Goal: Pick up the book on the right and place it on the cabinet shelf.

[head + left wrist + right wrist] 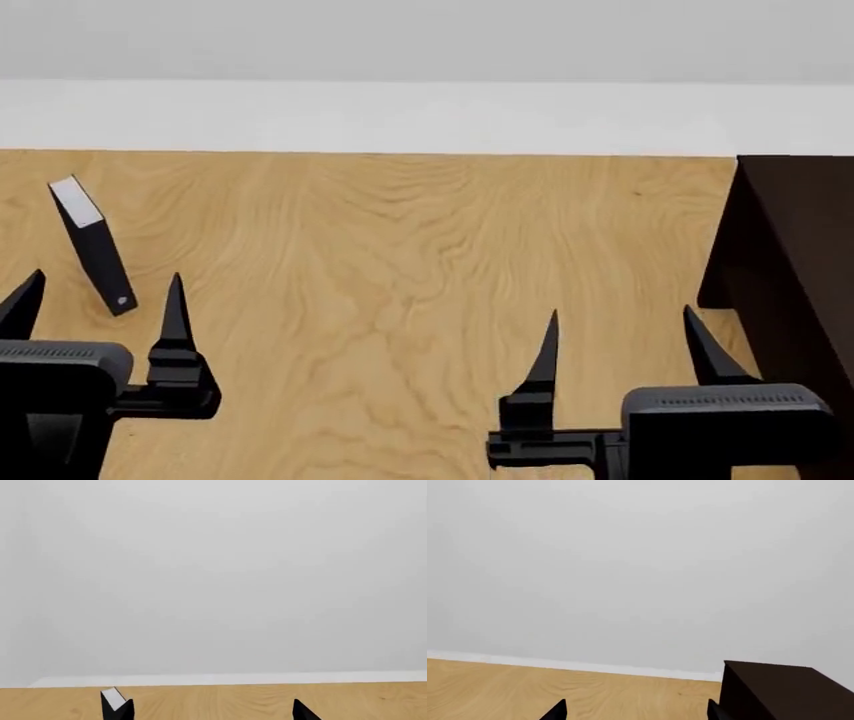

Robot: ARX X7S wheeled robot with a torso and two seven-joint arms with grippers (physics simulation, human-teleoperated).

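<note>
The plain light-grey book is out of view. Only a slim black book with a white page edge stands tilted on the wooden floor at far left; its white edge shows in the left wrist view beside one finger. The dark brown cabinet stands at the right edge, and its top corner shows in the right wrist view; no separate shelf board can be made out. My left gripper is open and empty, near the black book. My right gripper is open and empty, just left of the cabinet.
The wooden floor runs back to a white skirting board and a plain grey wall. The cabinet side is close to my right gripper's outer finger.
</note>
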